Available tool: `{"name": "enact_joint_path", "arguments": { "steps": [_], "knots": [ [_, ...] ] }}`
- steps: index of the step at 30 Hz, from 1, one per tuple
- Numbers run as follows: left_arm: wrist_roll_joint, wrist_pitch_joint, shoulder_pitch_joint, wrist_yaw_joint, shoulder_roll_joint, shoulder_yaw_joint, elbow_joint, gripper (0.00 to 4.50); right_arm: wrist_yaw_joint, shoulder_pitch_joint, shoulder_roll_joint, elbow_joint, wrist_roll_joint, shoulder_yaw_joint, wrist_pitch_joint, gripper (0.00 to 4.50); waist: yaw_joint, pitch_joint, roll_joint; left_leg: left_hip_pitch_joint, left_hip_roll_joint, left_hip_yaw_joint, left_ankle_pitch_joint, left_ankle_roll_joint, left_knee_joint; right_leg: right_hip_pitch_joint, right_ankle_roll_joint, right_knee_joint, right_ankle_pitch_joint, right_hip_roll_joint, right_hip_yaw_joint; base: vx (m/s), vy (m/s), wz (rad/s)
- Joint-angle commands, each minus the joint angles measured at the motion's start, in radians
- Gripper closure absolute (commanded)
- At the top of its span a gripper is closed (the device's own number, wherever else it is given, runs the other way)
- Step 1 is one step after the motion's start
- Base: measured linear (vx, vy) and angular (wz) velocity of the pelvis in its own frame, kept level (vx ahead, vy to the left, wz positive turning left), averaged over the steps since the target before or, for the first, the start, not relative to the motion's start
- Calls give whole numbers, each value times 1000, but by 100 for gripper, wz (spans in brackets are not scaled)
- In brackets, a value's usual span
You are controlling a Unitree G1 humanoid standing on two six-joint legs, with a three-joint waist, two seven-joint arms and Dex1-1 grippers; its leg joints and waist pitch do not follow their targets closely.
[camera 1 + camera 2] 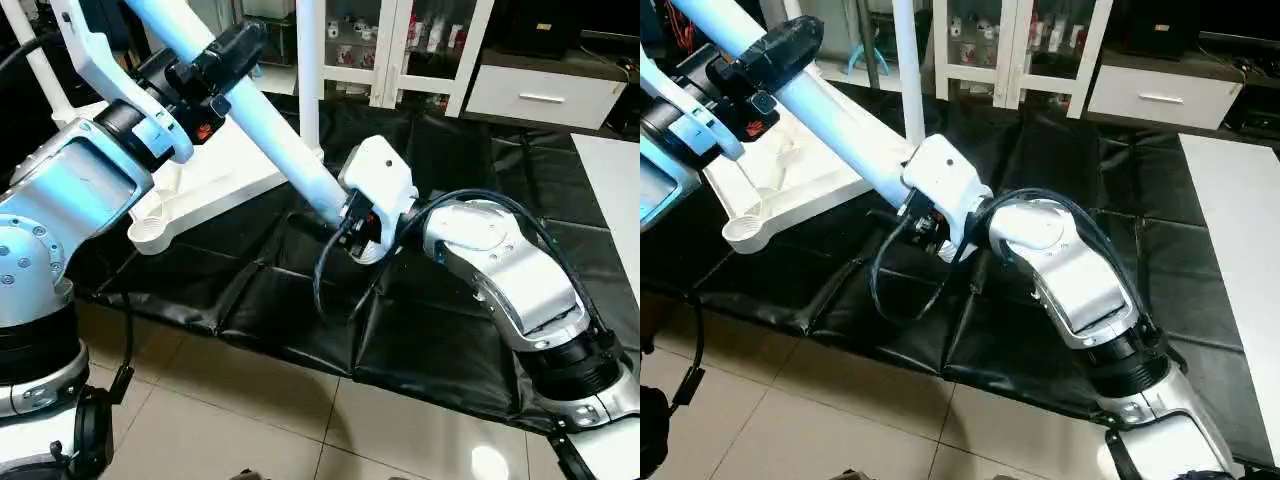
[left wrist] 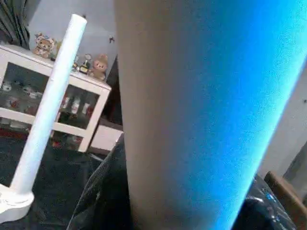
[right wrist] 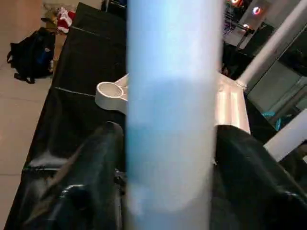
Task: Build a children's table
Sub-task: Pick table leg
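- Left gripper (image 1: pixel 215 55) pinches a long white leg (image 1: pixel 270 130) near its upper end – black fingers (image 1: pixel 790 45) wrapped round it.
- Right gripper (image 1: pixel 362 228) sits at the leg's lower end; its fingers (image 3: pixel 91 163) flank the leg on both sides, touching or v. close – can't tell if clamped.
- Leg runs slanted betw. both grippers, above the black mat (image 1: pixel 440 320).
- White table top (image 1: pixel 210 180) lies underside-up on the mat, behind the leg, corner socket (image 1: pixel 150 228) empty.
- Another leg (image 1: pixel 310 70) stands upright on the top.
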Motion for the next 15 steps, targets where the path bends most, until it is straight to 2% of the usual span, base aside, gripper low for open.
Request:
{"name": "enact_joint_path", "arguments": {
  "steps": [1, 8, 9, 10, 15],
  "knots": [
    [20, 1, 6, -20, 10, -5, -1, 288, -6, 0, 1, 11, -11, -19, -12, 165, -1, -72, 12, 8, 41, -21, -173, -59, -78, 53, -149, -68, -238, -66, 56, 0, 0, 0],
    [33, 6, 7, -33, 11, -5, -1, 288, 3, 0, 2, 16, -11, -16, -14, 210, -1, -73, 11, 8, 40, -21, -169, -57, -77, 54, -153, -67, -232, -66, 56, 0, 0, 0],
    [34, 5, 5, -35, 11, -4, -1, 288, 8, 1, 3, 17, -11, -16, -14, 221, -1, -73, 6, 8, 41, -21, -171, -56, -77, 54, -154, -68, -233, -65, 55, 0, 0, 0],
    [35, 4, 4, -36, 10, -3, -1, 288, 13, 2, 3, 18, -11, -15, -13, 232, 0, -73, 9, 7, 41, -21, -169, -56, -77, 55, -155, -66, -233, -67, 56, 0, 0, 0],
    [60, 11, 14, -50, 15, -13, -10, 288, 27, 1, -1, 27, -15, -14, -21, 264, 1, -73, 7, 6, 40, -20, -153, -50, -76, 56, -156, -65, -223, -67, 56, 0, 0, 0]
  ]
}}
